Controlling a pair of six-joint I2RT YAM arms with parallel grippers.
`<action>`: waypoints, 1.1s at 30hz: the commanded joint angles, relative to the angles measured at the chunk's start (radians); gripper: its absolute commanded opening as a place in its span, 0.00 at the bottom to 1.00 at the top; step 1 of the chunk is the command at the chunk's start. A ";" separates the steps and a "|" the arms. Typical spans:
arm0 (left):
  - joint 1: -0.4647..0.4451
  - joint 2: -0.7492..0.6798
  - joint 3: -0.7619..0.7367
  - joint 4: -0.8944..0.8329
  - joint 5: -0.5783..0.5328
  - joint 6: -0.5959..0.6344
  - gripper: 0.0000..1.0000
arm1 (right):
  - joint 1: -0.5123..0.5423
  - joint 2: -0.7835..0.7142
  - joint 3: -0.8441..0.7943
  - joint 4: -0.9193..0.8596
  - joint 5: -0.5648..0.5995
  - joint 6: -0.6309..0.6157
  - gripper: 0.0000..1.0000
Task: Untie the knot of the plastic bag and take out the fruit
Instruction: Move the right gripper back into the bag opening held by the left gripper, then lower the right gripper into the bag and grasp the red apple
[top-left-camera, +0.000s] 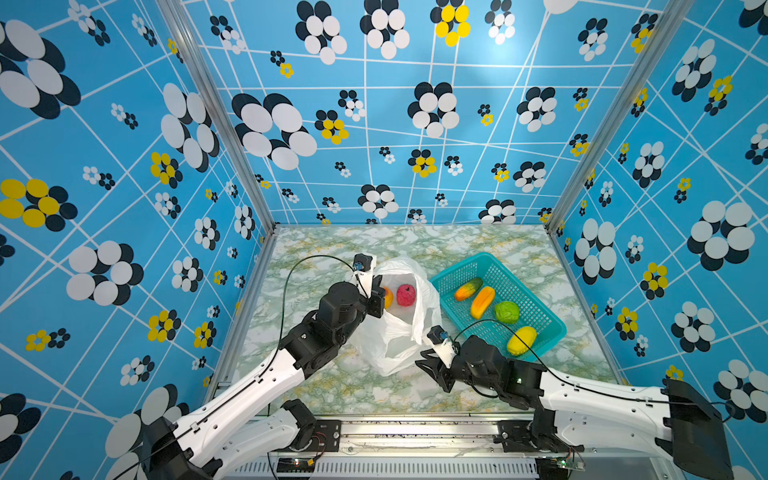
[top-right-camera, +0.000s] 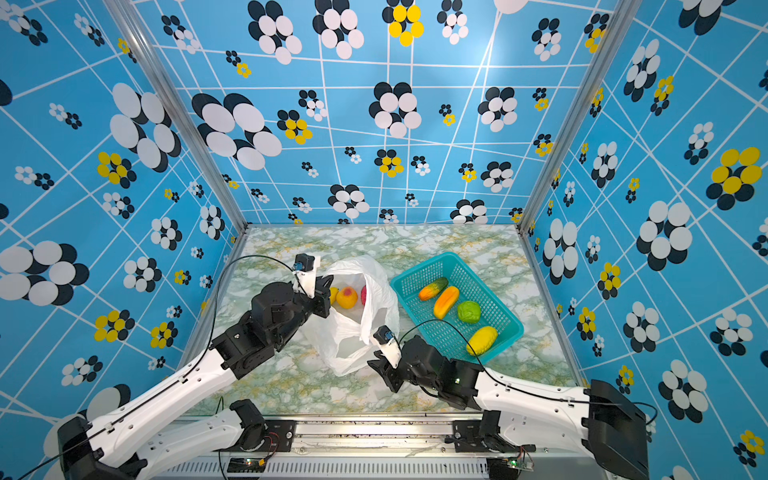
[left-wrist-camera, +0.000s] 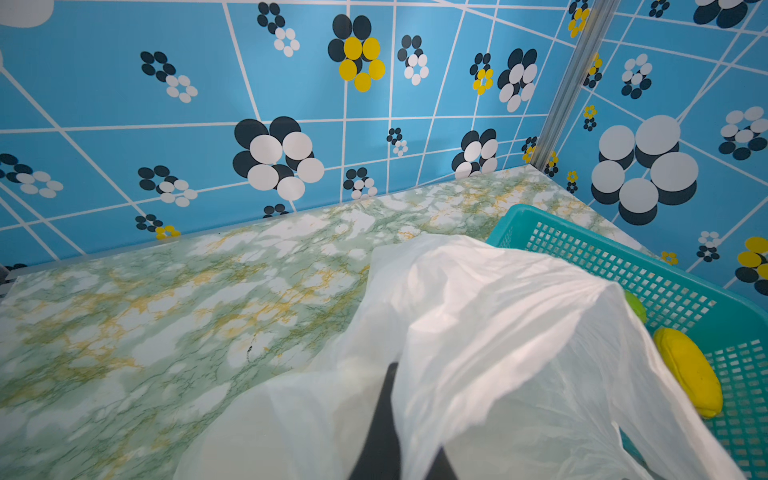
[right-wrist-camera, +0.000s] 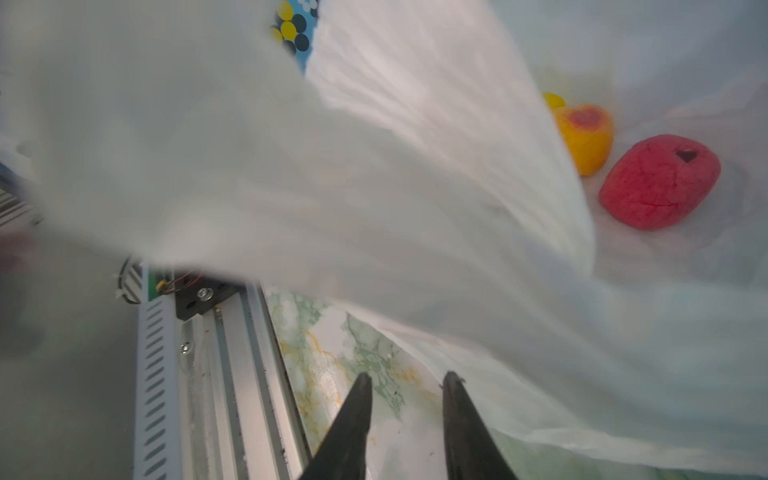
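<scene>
left fingers (left-wrist-camera: 388, 399): closed, pinching the thin film at the rim of the plastic bag (top-left-camera: 399, 347). i hold its left side lifted in both top views. the white sheet drapes over my tips in the left wrist view.
right fingers (right-wrist-camera: 357, 411): apart, with nothing between them. they sit low over the bench (top-left-camera: 332, 249) at the bag's near right edge. the film lies just ahead of them, not in my grip.
plastic bag: mid-bench and crumpled, its mouth standing open upward. a fold of film hangs over its right side.
fruit in the bag: a pinkish-red fruit (top-left-camera: 406, 295) and an orange-yellow round fruit (top-right-camera: 347, 297) lie side by side on the bag's floor. a small yellow fruit (top-right-camera: 333, 293) lies just beside the orange-yellow one, partly hidden by my left fingers.
teal mesh basket (top-left-camera: 457, 268): on the bench just beside the bag, to its right in both top views. i cannot tell whether the two touch.
fruit in the basket: an orange-green oblong fruit (top-left-camera: 468, 289), an orange oblong fruit (top-left-camera: 483, 302), a round green fruit (top-left-camera: 507, 311) and a yellow oblong fruit (top-left-camera: 522, 340) lie in a loose row.
</scene>
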 joint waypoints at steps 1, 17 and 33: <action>0.010 -0.013 0.038 -0.010 0.014 -0.011 0.00 | 0.009 0.074 0.006 0.117 0.154 -0.001 0.31; 0.013 -0.013 0.035 -0.002 0.047 -0.007 0.00 | 0.013 0.453 0.220 0.239 0.520 0.053 0.78; 0.013 -0.007 0.030 0.006 0.053 -0.004 0.00 | 0.159 0.461 0.216 0.441 0.415 -0.119 0.79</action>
